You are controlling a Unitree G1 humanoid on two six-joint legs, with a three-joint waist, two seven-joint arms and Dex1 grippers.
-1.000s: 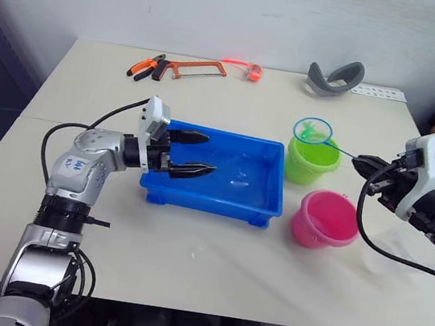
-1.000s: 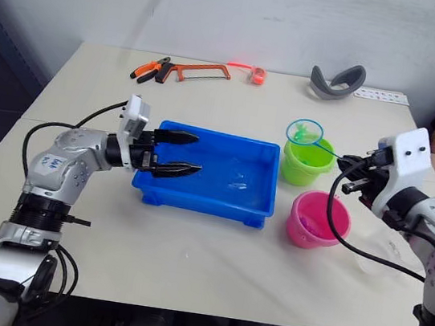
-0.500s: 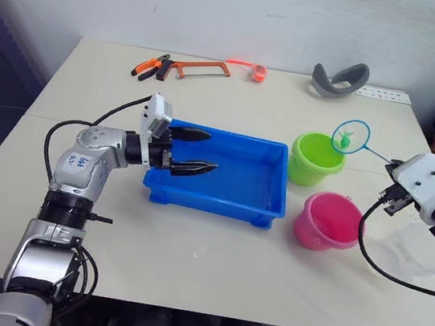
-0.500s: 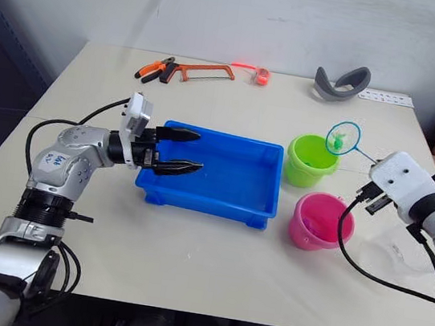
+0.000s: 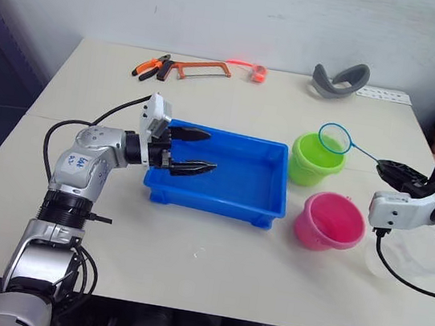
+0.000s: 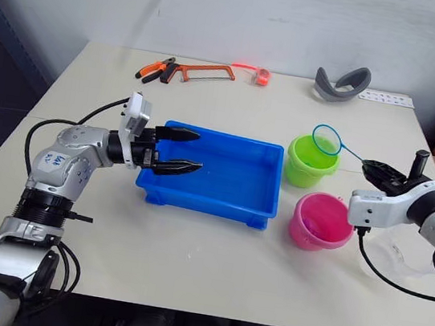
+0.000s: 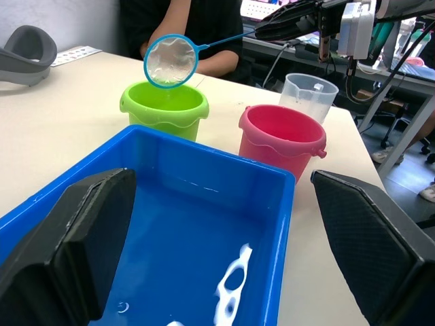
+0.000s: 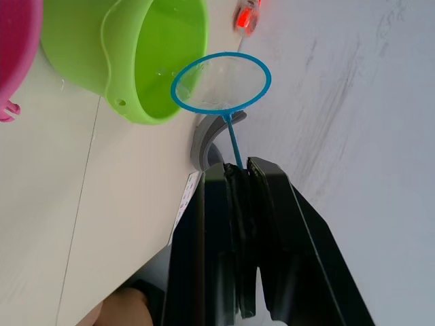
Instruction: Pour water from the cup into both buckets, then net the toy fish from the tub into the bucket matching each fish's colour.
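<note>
The left arm was bent at the elbow and reached forward and inward, its forearm roughly level. The left tool (image 5: 193,151) pointed toward the robot's right with its two black fingers (image 7: 80,241) spread wide apart, one above the other in the head views. The right arm came in from the right side, forearm angled inward. The right tool (image 6: 379,169) had its fingers (image 8: 212,224) pressed together on a thin handle.
</note>
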